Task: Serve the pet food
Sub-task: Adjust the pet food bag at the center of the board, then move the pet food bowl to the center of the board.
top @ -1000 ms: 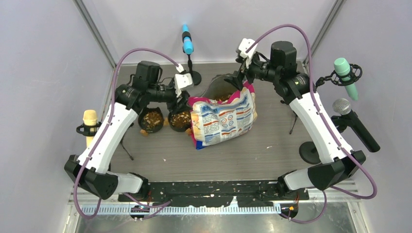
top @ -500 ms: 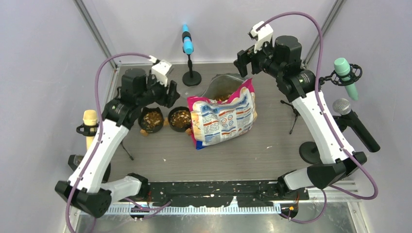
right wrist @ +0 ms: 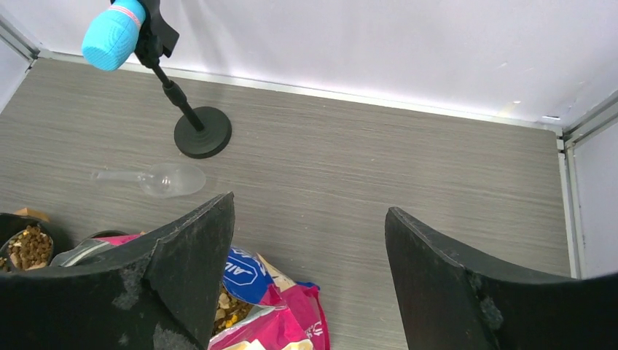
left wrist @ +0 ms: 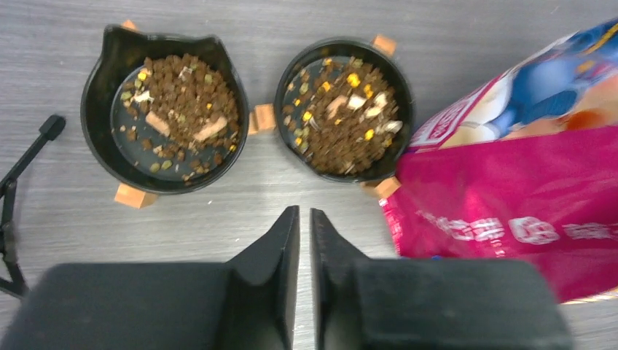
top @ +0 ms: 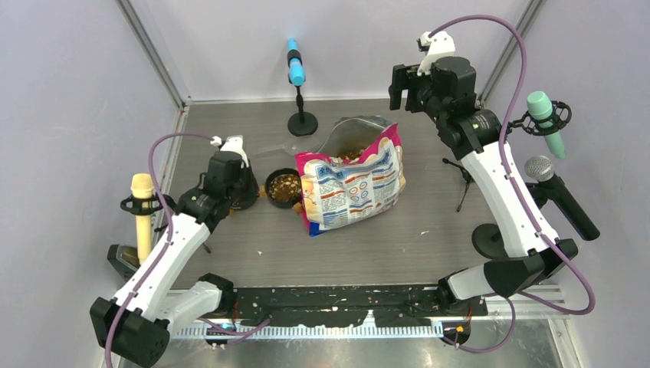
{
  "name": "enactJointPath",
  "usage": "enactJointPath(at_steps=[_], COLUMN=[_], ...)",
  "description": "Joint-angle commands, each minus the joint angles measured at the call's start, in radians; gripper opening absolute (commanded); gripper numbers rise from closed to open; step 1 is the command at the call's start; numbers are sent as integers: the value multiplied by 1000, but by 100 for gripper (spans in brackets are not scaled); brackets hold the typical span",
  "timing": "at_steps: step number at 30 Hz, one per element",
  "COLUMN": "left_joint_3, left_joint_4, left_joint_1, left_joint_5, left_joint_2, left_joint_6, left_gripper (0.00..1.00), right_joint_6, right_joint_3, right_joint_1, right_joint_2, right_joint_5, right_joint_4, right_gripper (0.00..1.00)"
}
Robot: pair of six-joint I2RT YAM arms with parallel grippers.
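Note:
The pet food is brown kibble lying in two black bowls, the left bowl (left wrist: 171, 109) and the right bowl (left wrist: 342, 109) (top: 285, 186). More kibble shows in the mouth of the pink, white and blue bag (top: 352, 188) (left wrist: 510, 182). My left gripper (left wrist: 304, 211) hangs just near of the gap between the bowls, shut with nothing between its fingers. In the top view my left wrist covers the left bowl. My right gripper (right wrist: 310, 211) (top: 402, 88) is raised behind the bag's open top (right wrist: 270, 321), open and holding nothing.
A clear plastic scoop (right wrist: 164, 179) (top: 276, 149) lies on the table behind the bowls. A blue microphone on a round stand (top: 301, 123) is at the back. A yellow microphone (top: 142, 199) stands at the left, with green (top: 546, 119) and grey (top: 556, 188) ones at the right.
My left arm pulled back toward the near left and its jaws closed. My right gripper moved away from the bag's top toward the back wall. The bag and bowls stayed put.

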Motion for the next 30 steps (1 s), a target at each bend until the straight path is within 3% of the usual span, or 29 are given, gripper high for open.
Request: enactJointPath(at_steps=[1, 9, 18, 30], left_joint_3=[-85, -234, -122, -87], left_joint_4=[97, 308, 341, 371], left_joint_1=[4, 2, 2, 22], left_joint_5=[-15, -15, -121, -100], left_joint_2=[32, 129, 402, 542], left_joint_6=[-97, -150, -190, -233], left_gripper=[3, 0, 0, 0], right_joint_6=[39, 16, -34, -99], right_joint_3=[-10, -25, -37, -113], right_joint_1=[1, 2, 1, -9], right_joint_2=[-39, -58, -98, -192], right_joint_5=[8, 18, 47, 114], right_joint_4=[46, 28, 24, 23], right_gripper=[83, 83, 83, 84])
